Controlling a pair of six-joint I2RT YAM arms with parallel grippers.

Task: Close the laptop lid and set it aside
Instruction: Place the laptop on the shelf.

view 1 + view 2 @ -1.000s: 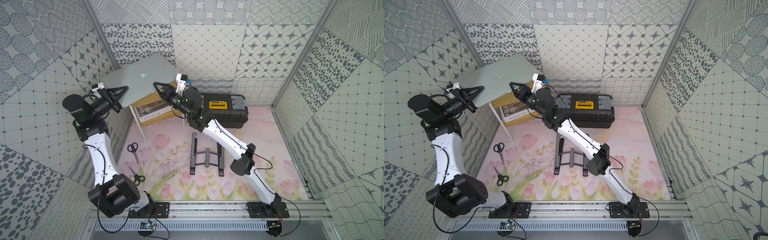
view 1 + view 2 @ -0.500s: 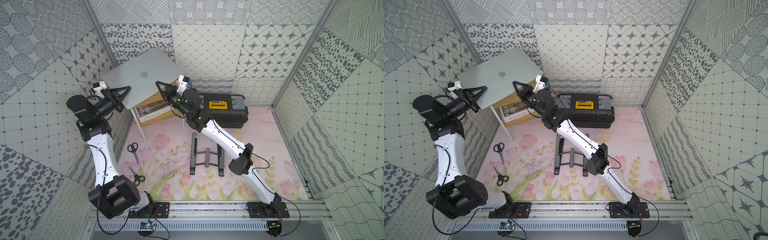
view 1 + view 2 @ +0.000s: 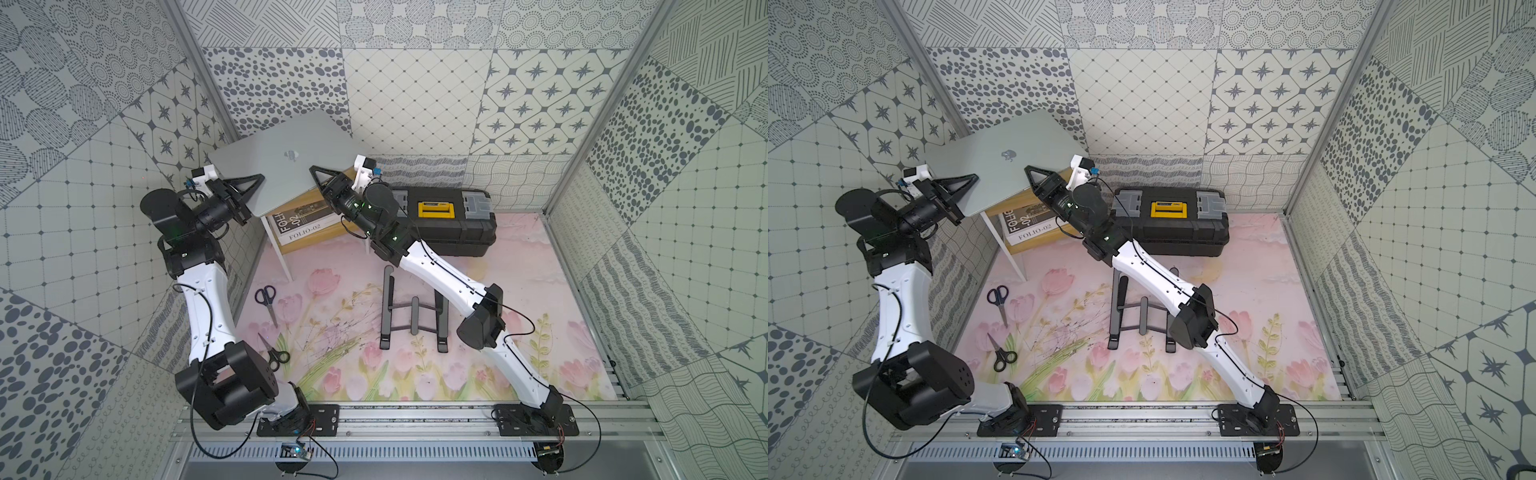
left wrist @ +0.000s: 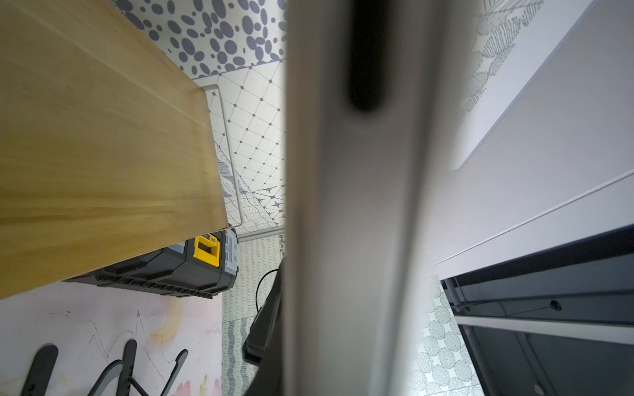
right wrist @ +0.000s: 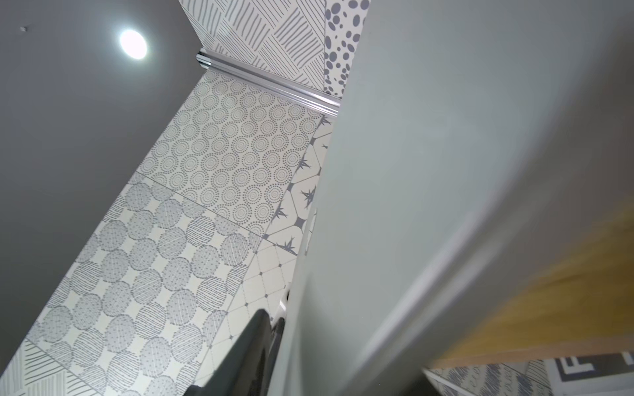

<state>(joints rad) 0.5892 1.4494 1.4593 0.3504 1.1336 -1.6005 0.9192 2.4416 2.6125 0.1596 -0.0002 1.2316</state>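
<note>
Risks first: the left tool (image 3: 257, 179) is pinching the laptop (image 3: 286, 166) by its thin edge only, out past the left side of the counter (image 4: 103, 154). A slab that wide is levering hard on a narrow pinch, so I'm expecting twist or slip there. The laptop is hanging tilted above the counter, lid (image 3: 1017, 145) shut, logo facing up. The left wrist view is showing a gap between it and the wood top on that side; can't tell for the far side. If it's slipping from here, it's either landing edge-on on the counter or skidding off toward the toolbox (image 3: 449, 224) just right of the counter. The right tool (image 3: 316, 172) is sitting at the laptop's front edge, over the counter's right end. If that side isn't gripping, the left pinch is carrying everything.

Tools: the left one is clamping tight on the laptop edge, and its wrist view is showing the slab running straight through. On the right, the tip is meeting the edge in both top views. Its wrist view is giving blurred silver and patterned wall, with one dark finger (image 5: 247, 353) beside the silver. The tool is standing nearly half open, but I can't tell whether it's gripping.
</note>
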